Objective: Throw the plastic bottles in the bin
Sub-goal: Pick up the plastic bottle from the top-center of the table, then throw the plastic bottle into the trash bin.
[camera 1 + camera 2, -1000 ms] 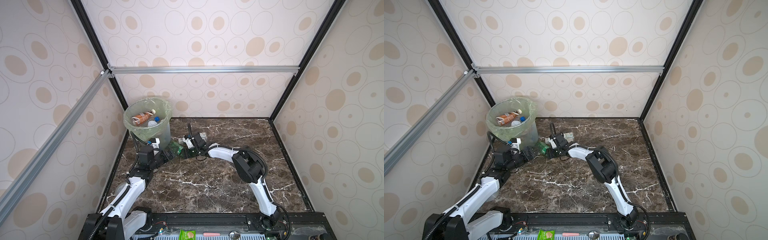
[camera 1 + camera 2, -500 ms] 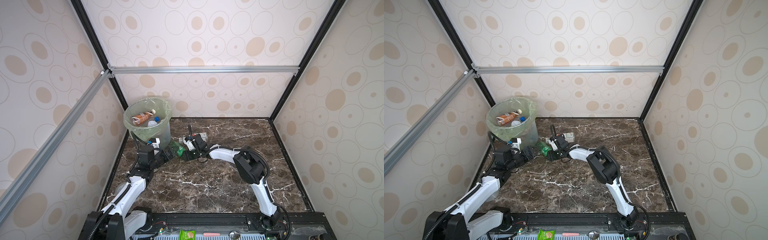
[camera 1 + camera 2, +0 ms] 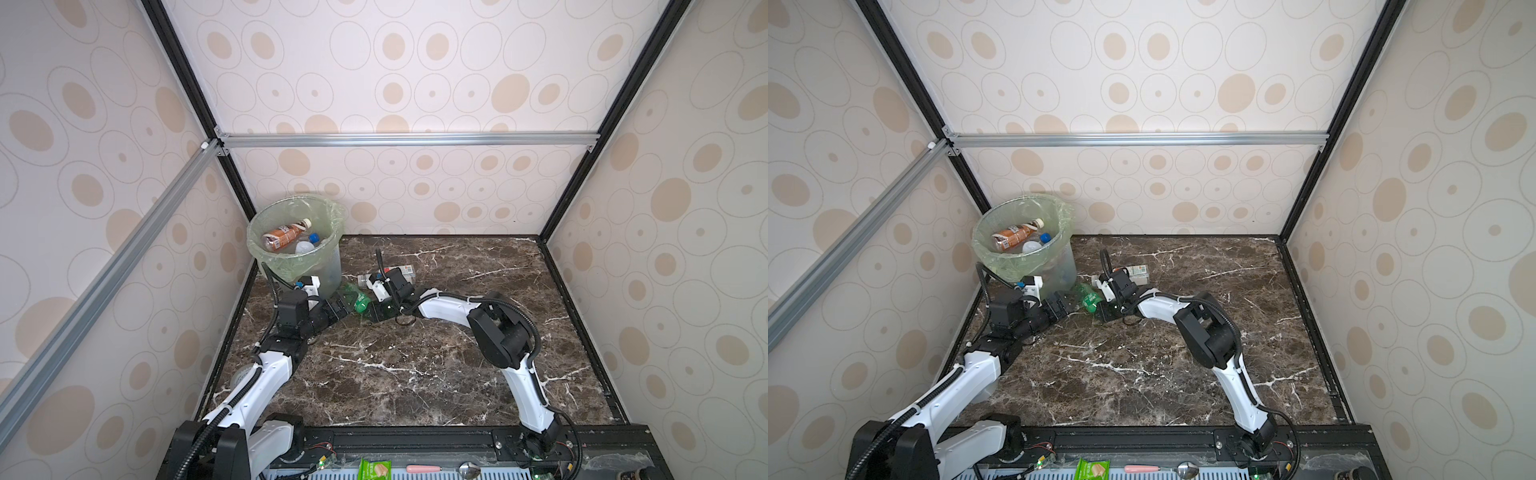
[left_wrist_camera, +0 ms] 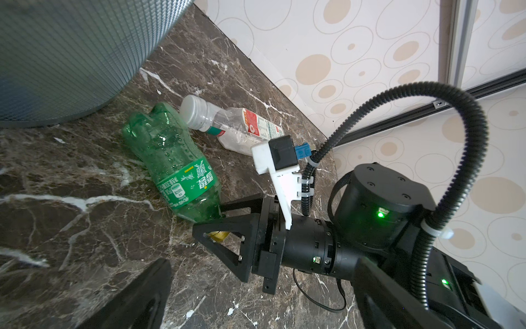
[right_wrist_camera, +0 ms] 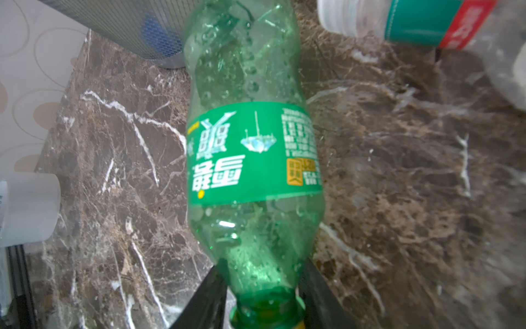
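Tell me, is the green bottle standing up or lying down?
Lying down: the green bottle rests on its side on the marble tabletop, beside the bin.

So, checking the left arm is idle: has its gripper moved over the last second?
No. The left gripper lies where it was, beside the bin.

crushed green bottle point(image 5: 250, 142) flat beside bin point(image 3: 291, 266)

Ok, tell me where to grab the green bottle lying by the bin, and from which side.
Grip the green bottle at its neck, coming low along the table from that end. It lies on its side, base toward the bin, neck pointing away, and the neck is its narrowest part; the body is dented. The jaws of the right gripper sit either side of it there.
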{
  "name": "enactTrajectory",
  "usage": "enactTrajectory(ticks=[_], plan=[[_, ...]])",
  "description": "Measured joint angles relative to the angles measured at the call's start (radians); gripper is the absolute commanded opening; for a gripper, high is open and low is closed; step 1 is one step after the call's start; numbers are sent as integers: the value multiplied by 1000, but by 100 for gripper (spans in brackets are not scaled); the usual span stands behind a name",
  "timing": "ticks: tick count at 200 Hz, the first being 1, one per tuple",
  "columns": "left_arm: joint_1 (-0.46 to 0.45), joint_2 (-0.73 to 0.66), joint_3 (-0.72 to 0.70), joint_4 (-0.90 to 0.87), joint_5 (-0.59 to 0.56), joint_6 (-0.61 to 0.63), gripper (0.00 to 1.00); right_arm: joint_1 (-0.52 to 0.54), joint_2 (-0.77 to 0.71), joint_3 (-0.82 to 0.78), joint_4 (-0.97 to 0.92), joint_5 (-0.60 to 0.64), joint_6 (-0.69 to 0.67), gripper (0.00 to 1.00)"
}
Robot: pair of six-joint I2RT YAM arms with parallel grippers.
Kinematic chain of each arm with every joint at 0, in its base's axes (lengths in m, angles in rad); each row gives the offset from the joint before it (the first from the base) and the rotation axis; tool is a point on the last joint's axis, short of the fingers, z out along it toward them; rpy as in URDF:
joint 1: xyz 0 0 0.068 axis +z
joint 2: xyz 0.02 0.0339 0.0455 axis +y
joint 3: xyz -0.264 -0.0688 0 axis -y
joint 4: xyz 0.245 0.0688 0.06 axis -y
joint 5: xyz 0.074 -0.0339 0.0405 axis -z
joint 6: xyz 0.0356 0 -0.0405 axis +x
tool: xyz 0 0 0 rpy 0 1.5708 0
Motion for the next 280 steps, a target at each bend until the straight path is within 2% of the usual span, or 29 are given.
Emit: enactTrajectory(ticks=[58, 144, 189, 280], plan=[[0, 0, 0, 1, 0, -7, 99, 1, -25, -14, -9, 0, -6, 30], [-5, 0, 0, 0, -9, -19, 99, 2, -136, -87, -10, 0, -6, 27], [-48, 8, 10, 15, -29, -48, 99, 2, -256, -147, -5, 6, -11, 27], [-162, 134, 139, 170, -137, -152, 99, 2, -444, -209, 0, 27, -37, 27]])
